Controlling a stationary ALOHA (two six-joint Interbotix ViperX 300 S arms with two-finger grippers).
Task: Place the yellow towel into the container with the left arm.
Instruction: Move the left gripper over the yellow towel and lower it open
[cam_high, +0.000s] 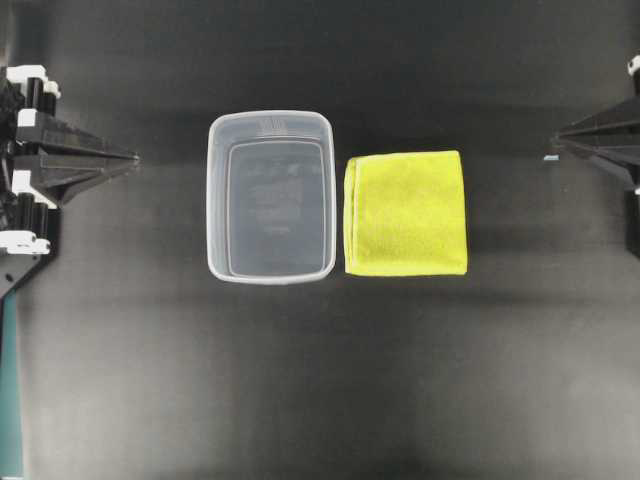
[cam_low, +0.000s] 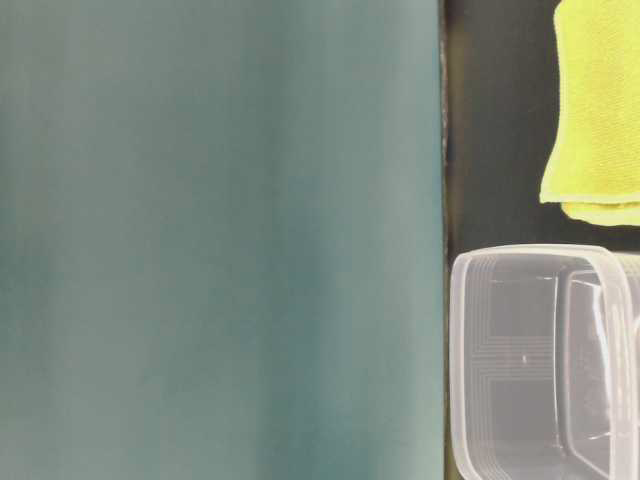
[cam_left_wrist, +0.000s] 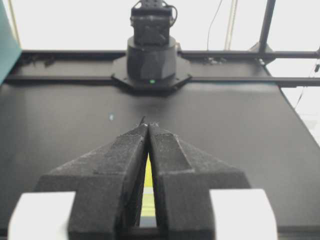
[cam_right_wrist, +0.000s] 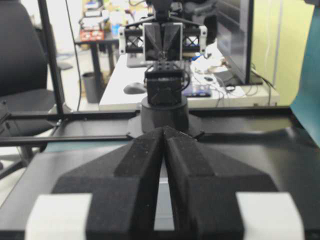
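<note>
Overhead view showed the yellow towel (cam_high: 406, 213) flat on the surface, just right of the container (cam_high: 270, 196) — untouched. Both pincers — left (cam_high: 132, 157), right (cam_high: 551, 150) — sat pressed together, empty, parked well apart at opposite edges.

Overhead: straight down on black tabletop (cam_high: 320, 400), whole workspace in frame, container (cam_high: 270, 197) and yellow towel (cam_high: 405, 213) central. Table-level: very close, mostly blocked by teal panel (cam_low: 220, 240); same container (cam_low: 540, 360) and towel (cam_low: 600, 100) at right edge. Left wrist: along left gripper (cam_left_wrist: 148, 127), facing opposite arm base (cam_left_wrist: 151, 62). Right wrist: along right gripper (cam_right_wrist: 164, 131), mirrored.
</note>
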